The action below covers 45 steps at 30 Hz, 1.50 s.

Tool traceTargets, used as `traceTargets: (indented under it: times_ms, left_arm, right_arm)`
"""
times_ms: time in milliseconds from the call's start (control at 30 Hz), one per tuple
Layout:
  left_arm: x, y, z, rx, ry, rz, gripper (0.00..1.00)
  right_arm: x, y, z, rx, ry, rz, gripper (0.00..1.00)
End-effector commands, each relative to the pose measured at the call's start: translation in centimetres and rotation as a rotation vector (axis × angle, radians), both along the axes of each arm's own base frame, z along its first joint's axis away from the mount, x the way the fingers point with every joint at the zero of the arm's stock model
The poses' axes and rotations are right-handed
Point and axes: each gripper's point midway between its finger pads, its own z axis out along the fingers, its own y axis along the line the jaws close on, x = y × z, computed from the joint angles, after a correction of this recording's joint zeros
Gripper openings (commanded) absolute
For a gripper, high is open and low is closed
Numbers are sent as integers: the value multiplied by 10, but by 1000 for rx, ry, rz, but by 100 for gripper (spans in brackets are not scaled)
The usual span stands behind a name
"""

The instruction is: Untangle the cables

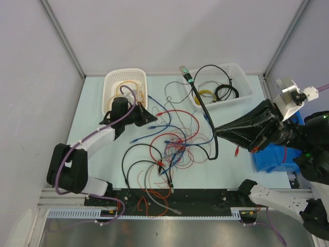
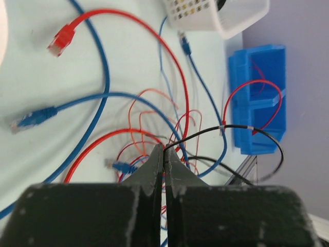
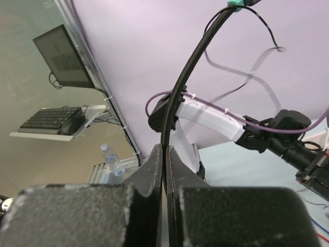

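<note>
**Two strands pinched, knot unsolved**

The cables (image 1: pixel 172 146) sprawl looped together in the middle of the surface (image 1: pixel 103 154). The right fingers (image 3: pixel 152 170) are clamped tight on a thick black braided cable (image 1: pixel 203 108). The left fingers (image 2: pixel 153 167) pinch a thin black wire (image 2: pixel 231 127). It looks like mid-separation. The next move calls for drawing them apart slowly and watching for snags.

The cables (image 1: pixel 175 144) lie in a loose knot mid-table (image 1: pixel 103 154) — red, blue, orange and black strands looped through one another, with small plugs at their ends. A few loops trail over the near edge. One thick black braided cable (image 1: pixel 200 103) is pinched in the right tool (image 1: pixel 216 133); it arches up and away to a teal-tipped end, and its other end hangs down. A thin black cable (image 2: pixel 205 131) runs out from the closed tip of the left tool (image 2: pixel 164 150).
</note>
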Motion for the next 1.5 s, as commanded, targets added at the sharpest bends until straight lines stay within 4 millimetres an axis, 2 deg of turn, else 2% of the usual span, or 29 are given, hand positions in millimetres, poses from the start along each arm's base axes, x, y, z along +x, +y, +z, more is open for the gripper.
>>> traceTargets:
  times_ms: [0, 67, 133, 200, 233, 267, 300, 333, 400, 433, 467, 600, 700, 733, 933, 1000, 1100, 1167, 1200, 1233, 1267, 1333, 1367, 1400, 1433, 1467]
  left_arm:
    - [-3, 0, 17, -26, -87, -16, 0]
    - [-4, 2, 23, -19, -104, -17, 0]
    - [-6, 2, 35, -19, -137, -21, 0]
    - [-7, 3, 48, -24, -168, -21, 0]
    - [-7, 3, 56, -26, -179, -22, 5]
    - [-6, 3, 61, -25, -191, -19, 12]
    - [-9, 4, 68, -22, -208, -22, 36]
    - [-8, 5, 78, -24, -229, -18, 48]
    - [-9, 7, 90, -19, -258, -13, 82]
    - [-12, 9, 103, -18, -290, -13, 94]
    - [-14, 10, 109, -17, -308, -13, 100]
    - [-24, 13, 132, -35, -373, -11, 100]
    - [-38, 9, 147, -99, -432, -49, 99]
    - [-43, 6, 141, -108, -427, -61, 100]
    - [-70, -14, 151, -173, -537, -145, 100]
    - [-74, -20, 152, -210, -531, -177, 100]
    - [-71, -22, 140, -200, -469, -178, 99]
    - [-70, -22, 134, -183, -446, -172, 100]
    - [-70, -20, 127, -164, -423, -168, 99]
    - [-69, -19, 122, -149, -409, -159, 99]
    - [-69, -17, 120, -136, -402, -152, 100]
    - [-69, -11, 106, -91, -365, -124, 100]
    - [-71, -9, 98, -66, -341, -122, 100]
    - [-71, -6, 94, -45, -331, -110, 100]
    - [-70, 0, 91, -20, -329, -78, 100]
    - [-73, 5, 80, 13, -288, -68, 100]
  right_arm:
    - [39, 24, -37, -82, 80, -81, 0]
    - [52, 29, -57, -118, 119, -120, 0]
    - [69, 36, -86, -171, 165, -161, 0]
    - [87, 37, -105, -205, 196, -226, 0]
    - [96, 39, -123, -242, 221, -252, 0]
    - [103, 38, -130, -259, 236, -278, 0]
    - [117, 34, -138, -274, 254, -346, 0]
    - [123, 32, -149, -303, 276, -374, 0]
    - [136, 27, -163, -333, 306, -432, 0]
    - [139, 27, -167, -343, 312, -442, 0]
    - [140, 26, -172, -352, 321, -446, 0]
    - [141, 28, -179, -369, 334, -441, 0]
    - [138, 29, -180, -369, 339, -421, 0]
    - [138, 31, -180, -368, 341, -414, 0]
    - [129, 35, -176, -347, 352, -367, 0]
    - [127, 36, -175, -341, 347, -356, 0]
    - [126, 37, -183, -368, 359, -354, 0]
    - [128, 40, -205, -437, 393, -356, 0]
    - [126, 40, -225, -501, 428, -352, 0]
    - [128, 43, -254, -576, 479, -351, 0]
    - [130, 43, -272, -622, 510, -371, 13]
    - [123, 52, -306, -703, 558, -364, 32]
    - [115, 57, -333, -762, 581, -347, 47]
    - [100, 71, -341, -776, 555, -300, 53]
    - [96, 75, -350, -802, 538, -313, 62]
    - [89, 81, -366, -857, 538, -301, 64]
